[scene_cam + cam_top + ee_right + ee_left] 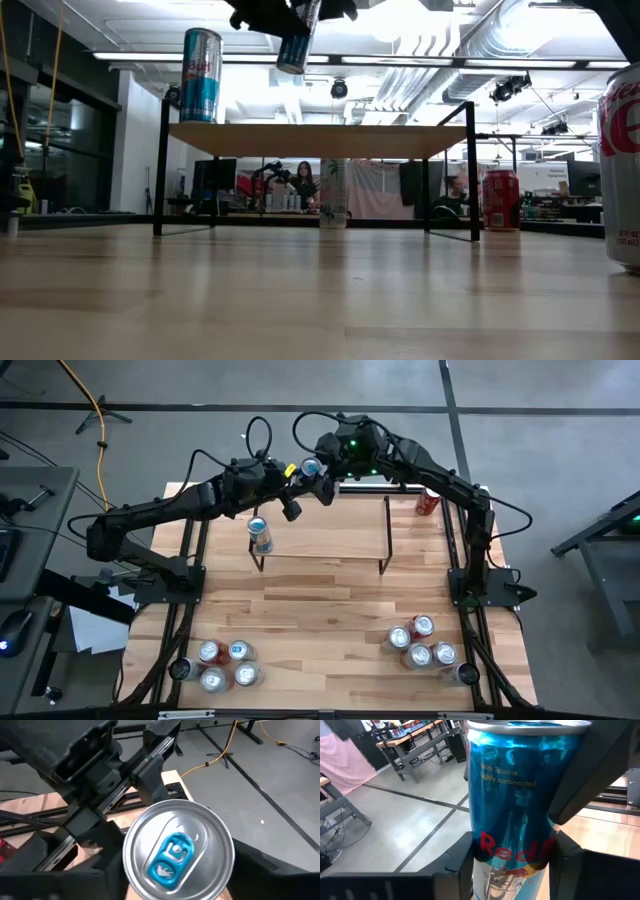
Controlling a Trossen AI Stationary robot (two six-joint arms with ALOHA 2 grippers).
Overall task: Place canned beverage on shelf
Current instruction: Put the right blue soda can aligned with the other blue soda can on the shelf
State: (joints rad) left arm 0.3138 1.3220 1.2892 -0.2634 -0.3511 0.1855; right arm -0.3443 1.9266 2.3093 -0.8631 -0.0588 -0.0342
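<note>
Both tools meet above the shelf's (325, 525) back edge, near its middle, with a blue-and-silver can (311, 467) between them. The can is off the plank, in the air, tilted in the low view (297, 40).

Left tool (302, 485): its fingers (457, 865) sit either side of the can's lower body (512, 805), pinching it by the look of the left wrist view. Right tool (322, 472): dark fingers on both sides of the can's top; the right wrist view looks straight down on the silver lid with its blue pull tab (179, 851). Whether it grips or just brackets the can, cannot tell.

A second blue can (260, 535) stands upright on the shelf top at its left end (201, 75).

A red can (428, 502) stands on the tabletop (330, 615) beyond the shelf's right end. A pale can stands on the tabletop under the shelf (333, 193), seen only in the low view.

Near edge of the tabletop: a cluster of cans front-left (225, 665), another front-right (428, 645). One red-and-white can is close to the low camera at the right edge (625, 170).
</note>
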